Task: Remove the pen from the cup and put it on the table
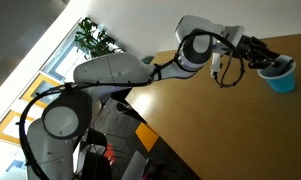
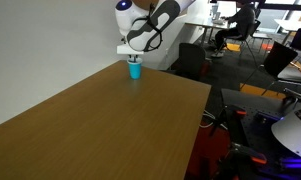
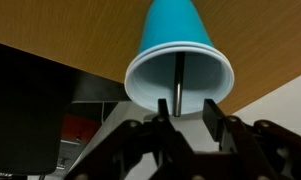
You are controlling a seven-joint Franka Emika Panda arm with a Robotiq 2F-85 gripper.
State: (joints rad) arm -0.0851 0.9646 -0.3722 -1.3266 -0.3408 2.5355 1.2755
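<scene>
One cup [image 3: 175, 28], one pen [image 3: 178, 78], one table [image 2: 100, 130], and one robot arm [image 1: 110, 70] with one claw [image 3: 187, 112].

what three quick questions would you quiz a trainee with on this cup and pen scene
1. True or false: the pen lies flat on the table.
2. Where is the cup? A: standing on the table. B: on the floor. C: lifted clear in the robot's grasp.
3. Fill in: in the wrist view the gripper sits at the cup's mouth with its jaws ___ (open or shut).

Key:
1. False; the pen is inside the cup.
2. A.
3. open.
</scene>
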